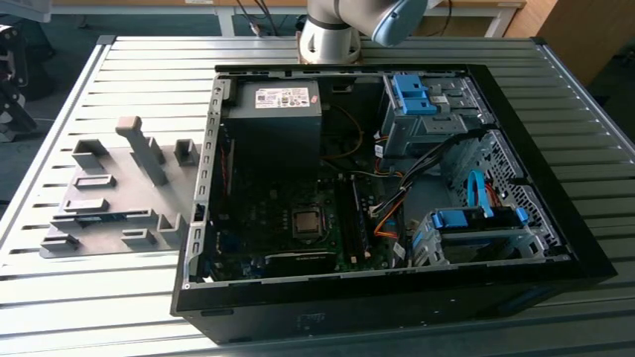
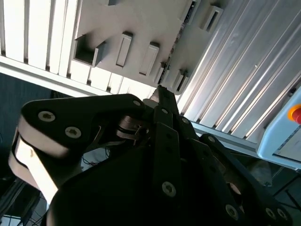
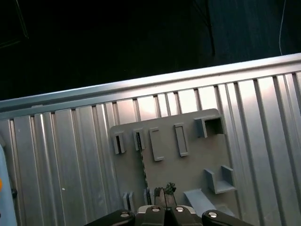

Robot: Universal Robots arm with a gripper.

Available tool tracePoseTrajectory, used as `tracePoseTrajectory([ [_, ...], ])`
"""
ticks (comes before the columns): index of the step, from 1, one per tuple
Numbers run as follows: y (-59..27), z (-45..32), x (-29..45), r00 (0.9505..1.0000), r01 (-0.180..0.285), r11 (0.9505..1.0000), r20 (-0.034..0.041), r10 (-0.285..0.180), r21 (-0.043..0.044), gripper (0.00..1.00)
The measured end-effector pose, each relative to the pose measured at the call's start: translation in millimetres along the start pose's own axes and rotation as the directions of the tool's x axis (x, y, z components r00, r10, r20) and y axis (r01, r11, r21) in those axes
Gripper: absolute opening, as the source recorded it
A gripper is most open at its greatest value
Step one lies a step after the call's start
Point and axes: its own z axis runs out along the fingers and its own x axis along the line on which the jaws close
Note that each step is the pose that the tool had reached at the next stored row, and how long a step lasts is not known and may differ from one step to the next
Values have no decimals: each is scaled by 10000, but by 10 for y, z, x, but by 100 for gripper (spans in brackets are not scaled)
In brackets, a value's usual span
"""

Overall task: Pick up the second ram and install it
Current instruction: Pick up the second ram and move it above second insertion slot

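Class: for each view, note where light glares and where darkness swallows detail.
Exterior view: glare on the slatted table, the computer case interior dim. Second wrist view: the hand is a dark mass against bright slats. First wrist view: glare streaks the slats around the grey holder plate; beyond the table edge, near black.

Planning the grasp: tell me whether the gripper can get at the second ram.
Probably yes. The gripper hangs over the grey holder plate, and the second ram stands on edge there with nothing covering it.
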Motion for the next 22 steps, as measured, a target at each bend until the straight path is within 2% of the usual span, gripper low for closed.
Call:
tracePoseTrajectory([
  [3,3,18,9,9999,171,9999,-9,-171,-6,11],
  [10,0,41,16,9997,224,9997,-11,-224,-5,11],
  [12,0,65,23,9997,247,9997,-14,-247,-6,11],
  [13,0,79,26,9997,251,9997,-13,-251,-6,17],
  [15,0,109,35,9997,263,9997,-13,-263,-5,17],
  [16,-2,125,42,9996,274,9996,-14,-274,-5,24],
  [22,-10,231,91,9994,358,9994,-18,-358,-8,25],
])
